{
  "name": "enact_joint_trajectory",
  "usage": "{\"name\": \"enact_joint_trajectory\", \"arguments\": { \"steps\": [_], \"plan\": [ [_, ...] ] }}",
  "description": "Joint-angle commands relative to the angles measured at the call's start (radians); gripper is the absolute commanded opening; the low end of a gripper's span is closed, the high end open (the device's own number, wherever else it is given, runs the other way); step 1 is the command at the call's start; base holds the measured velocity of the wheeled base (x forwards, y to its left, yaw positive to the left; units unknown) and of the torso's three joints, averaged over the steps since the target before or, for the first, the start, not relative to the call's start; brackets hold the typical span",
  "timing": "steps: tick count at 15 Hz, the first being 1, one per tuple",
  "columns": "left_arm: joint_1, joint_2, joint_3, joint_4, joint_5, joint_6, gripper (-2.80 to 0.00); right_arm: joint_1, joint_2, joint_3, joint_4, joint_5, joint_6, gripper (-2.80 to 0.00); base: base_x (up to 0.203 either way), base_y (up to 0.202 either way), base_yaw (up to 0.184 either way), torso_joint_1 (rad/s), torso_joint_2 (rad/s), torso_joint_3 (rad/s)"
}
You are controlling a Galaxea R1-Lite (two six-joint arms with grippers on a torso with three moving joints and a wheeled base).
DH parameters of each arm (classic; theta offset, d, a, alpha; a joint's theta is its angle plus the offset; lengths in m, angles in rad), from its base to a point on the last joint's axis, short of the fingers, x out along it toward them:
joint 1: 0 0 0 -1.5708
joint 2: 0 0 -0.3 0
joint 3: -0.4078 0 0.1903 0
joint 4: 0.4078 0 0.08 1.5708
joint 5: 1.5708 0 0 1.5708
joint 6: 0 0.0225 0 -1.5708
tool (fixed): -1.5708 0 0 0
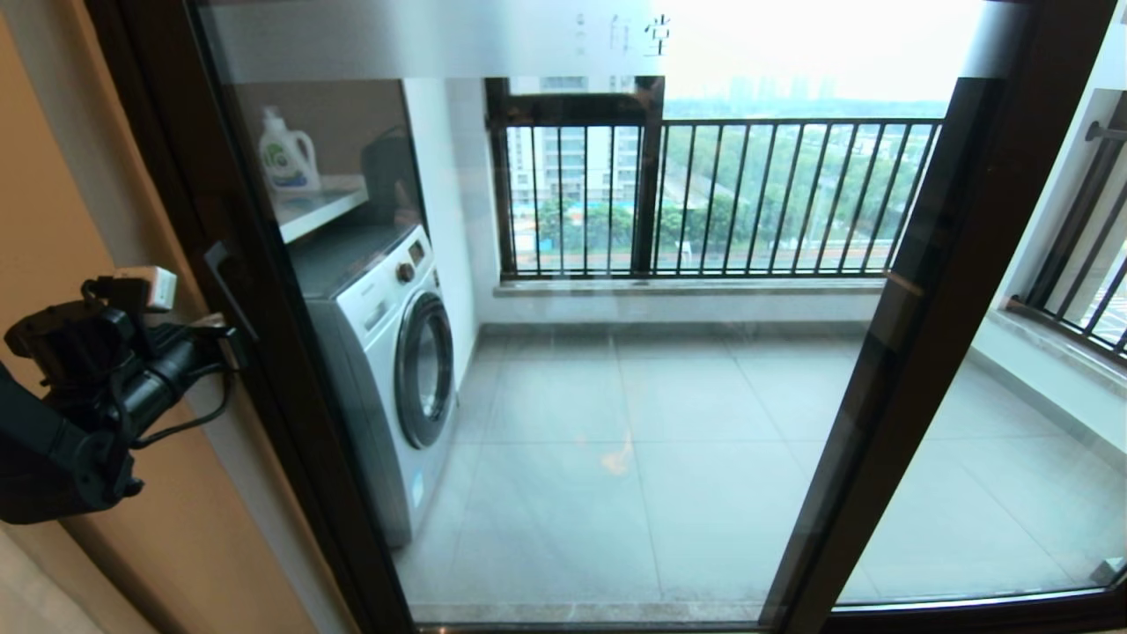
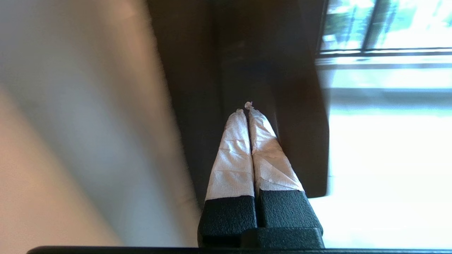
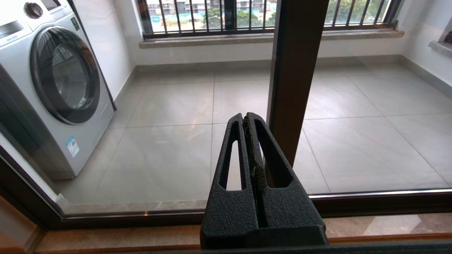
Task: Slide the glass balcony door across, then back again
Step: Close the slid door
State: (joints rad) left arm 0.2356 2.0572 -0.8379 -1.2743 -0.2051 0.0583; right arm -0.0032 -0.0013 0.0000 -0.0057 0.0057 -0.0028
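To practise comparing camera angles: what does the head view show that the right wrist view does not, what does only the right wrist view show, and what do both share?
Only the head view shows the left gripper at the glass balcony door beside its black bar handle, the frosted top strip and a detergent bottle. Only the right wrist view shows the right gripper, shut, hanging low before the glass, and the bottom track. Both share the washing machine and the railing.

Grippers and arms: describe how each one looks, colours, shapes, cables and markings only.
The left gripper has textured black finger bases, its fingers wrapped in creased whitish tape that tapers to the tips. In the head view the left arm is black, with looping black cables and a small white block on top. The right gripper is bare textured black; each of its fingers has a long slot.
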Motion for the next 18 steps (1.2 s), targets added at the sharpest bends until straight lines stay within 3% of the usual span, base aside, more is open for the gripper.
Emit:
{"name": "enact_joint_trajectory", "arguments": {
  "steps": [1, 6, 18],
  "plan": [
    [-0.02, -0.017, 0.003, -0.01, -0.002, 0.012, -2.8, 0.0, 0.001, 0.003, 0.0, 0.0, 0.0, -2.8, 0.0, 0.0, 0.0, 0.0, 0.0, 0.0],
    [-0.068, -0.049, -0.006, 0.01, 0.024, 0.017, -2.8, 0.0, 0.001, 0.003, 0.0, 0.0, 0.0, -2.8, 0.0, 0.0, 0.0, 0.0, 0.0, 0.0],
    [-0.098, -0.118, -0.069, 0.09, 0.046, 0.014, -2.8, 0.0, 0.001, 0.003, 0.0, 0.0, 0.0, -2.8, 0.0, 0.0, 0.0, 0.0, 0.0, 0.0]
  ]
}}
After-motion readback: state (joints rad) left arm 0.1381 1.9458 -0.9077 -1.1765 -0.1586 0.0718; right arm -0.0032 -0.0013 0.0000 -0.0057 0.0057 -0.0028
